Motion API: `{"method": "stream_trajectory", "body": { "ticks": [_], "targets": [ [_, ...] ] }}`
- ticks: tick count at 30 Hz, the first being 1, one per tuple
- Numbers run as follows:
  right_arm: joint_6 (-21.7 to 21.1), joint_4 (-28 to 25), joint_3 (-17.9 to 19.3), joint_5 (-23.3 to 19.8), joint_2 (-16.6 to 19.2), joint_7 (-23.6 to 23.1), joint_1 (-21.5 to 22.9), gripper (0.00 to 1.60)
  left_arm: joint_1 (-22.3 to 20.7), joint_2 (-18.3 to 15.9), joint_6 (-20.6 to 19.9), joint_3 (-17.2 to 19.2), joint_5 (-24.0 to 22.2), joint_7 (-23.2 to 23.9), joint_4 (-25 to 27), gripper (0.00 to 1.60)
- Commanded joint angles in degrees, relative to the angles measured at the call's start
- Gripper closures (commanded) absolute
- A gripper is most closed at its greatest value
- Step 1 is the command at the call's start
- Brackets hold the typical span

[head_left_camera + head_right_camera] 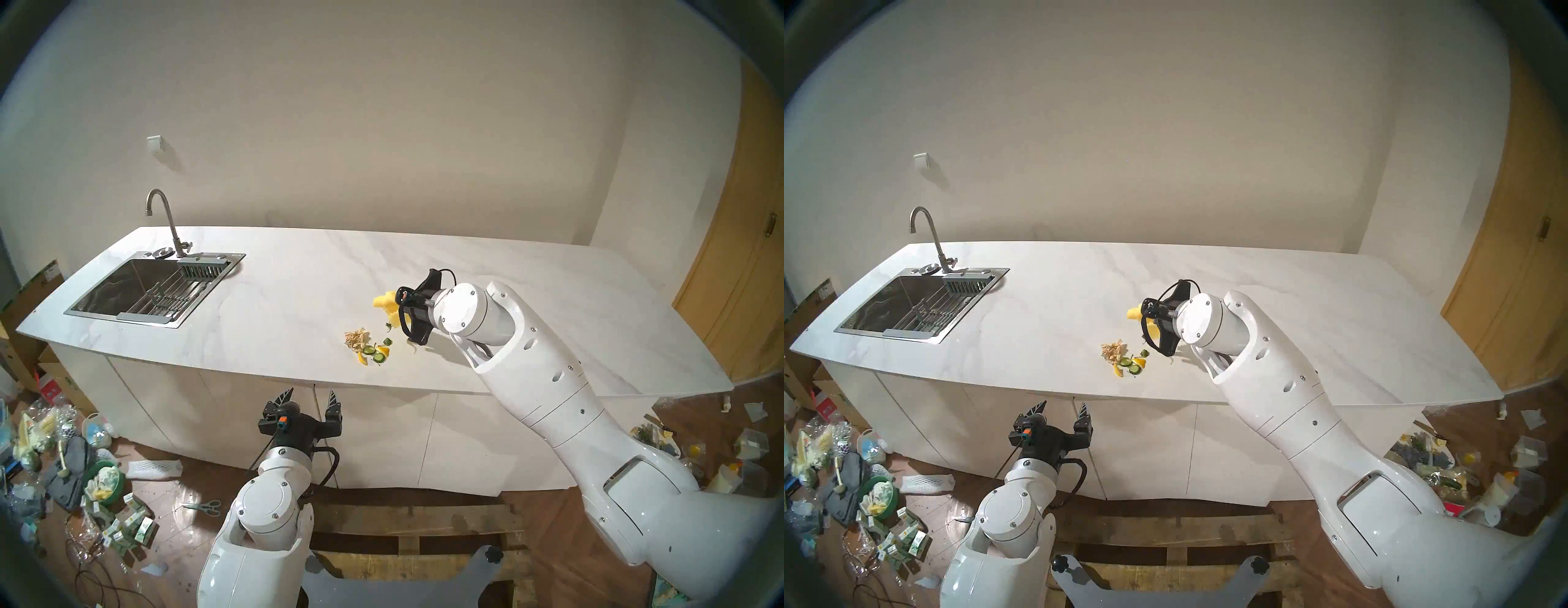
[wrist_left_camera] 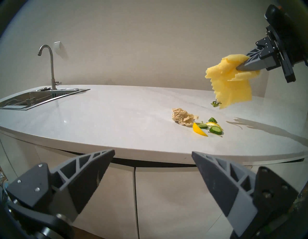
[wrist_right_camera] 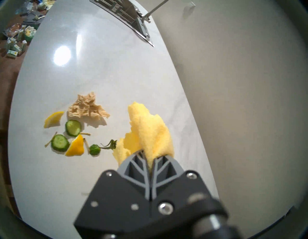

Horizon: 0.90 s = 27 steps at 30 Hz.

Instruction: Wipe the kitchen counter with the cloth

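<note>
The yellow cloth (image 1: 385,306) (image 1: 1136,316) (image 2: 231,83) (image 3: 150,133) hangs in folds above the white marble-look kitchen counter (image 1: 297,297) (image 1: 1059,314) (image 2: 100,116) (image 3: 100,75), clear of the surface. My right gripper (image 1: 396,312) (image 1: 1149,322) (image 2: 240,66) (image 3: 150,156) is shut on the cloth's upper edge, right of and behind the food scraps. My left gripper (image 1: 311,395) (image 1: 1062,408) (image 2: 152,153) stands open with nothing in it, below the counter's front edge, before the cabinet fronts.
A beige heap of shreds (image 1: 356,337) (image 2: 182,116) (image 3: 86,108), cucumber slices (image 2: 215,130) (image 3: 73,127) and lemon wedges (image 2: 199,130) (image 3: 75,146) lie near the counter's front. A steel sink (image 1: 140,293) with faucet (image 1: 163,220) sits at the left end. Clutter covers the floor (image 1: 85,467).
</note>
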<state>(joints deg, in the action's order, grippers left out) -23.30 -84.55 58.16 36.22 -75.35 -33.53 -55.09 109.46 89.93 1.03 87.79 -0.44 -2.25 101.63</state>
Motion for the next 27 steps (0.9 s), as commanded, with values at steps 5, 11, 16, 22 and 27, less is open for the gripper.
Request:
{"method": "stream_trajectory", "body": {
  "ticks": [5,11,16,22,27],
  "targets": [
    [0.9,-3.3,4.7,0.6,-3.5,10.4,-2.6,1.6,-0.3,-0.1,0.3,-0.1,-0.1,0.3,1.6,0.0],
    [-0.9,-2.8,6.3,0.7,-2.9,13.6,-3.3,1.6,-0.3,-0.1,0.2,-0.1,-0.1,0.4,1.7,0.0],
    [-0.5,-2.5,7.5,0.7,-1.5,14.2,-3.8,1.6,-0.3,-0.1,0.2,-0.1,-0.1,0.4,1.7,0.0],
    [-0.7,-2.4,10.0,1.3,-1.9,18.5,-4.4,1.6,-0.3,-0.1,0.3,-0.1,-0.1,0.3,1.6,0.0],
    [-1.0,-2.3,11.1,1.6,-1.6,19.9,-4.8,1.6,-0.3,-0.1,0.3,-0.1,-0.1,0.3,1.6,0.0]
  ]
}}
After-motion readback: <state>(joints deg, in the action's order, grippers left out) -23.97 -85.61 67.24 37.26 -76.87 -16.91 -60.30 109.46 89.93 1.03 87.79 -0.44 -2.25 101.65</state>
